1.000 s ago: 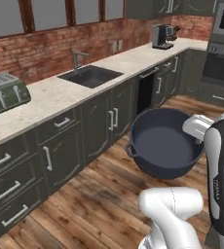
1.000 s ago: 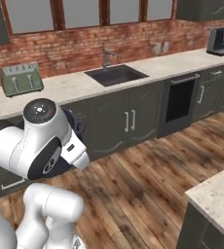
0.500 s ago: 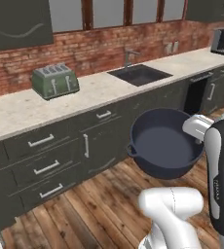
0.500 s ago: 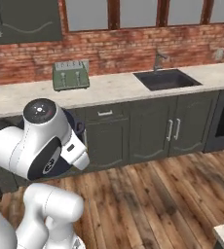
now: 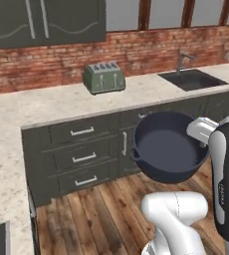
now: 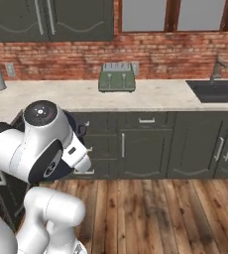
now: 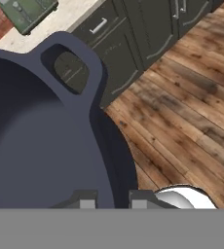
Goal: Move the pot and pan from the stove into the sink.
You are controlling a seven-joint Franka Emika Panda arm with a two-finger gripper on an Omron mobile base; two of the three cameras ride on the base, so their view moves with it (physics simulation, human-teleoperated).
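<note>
The pot (image 5: pixel 169 147) is off the stove and in the air, carried in front of the lower cabinets and above the wooden floor, with the end effector (image 7: pixel 111 199) pinching its rim between the two fingertips; one loop handle sticks out on the side away from the grip. It has not reached the sink (image 5: pixel 191 79), which sits in the counter (image 5: pixel 52 104) towards its right end, beyond the green toaster (image 5: pixel 104 77), so the first half of the job is judged under way but unfinished. The pan cannot be seen here and only a corner of the stove shows, so the pan's transfer is presumably all left to do. Compared with the frames a second and half a second ago, the whole scene has slid: the toaster and sink have shifted rightwards, which reads as the base turning or driving, while the pot keeps the same place beside the arm.
</note>
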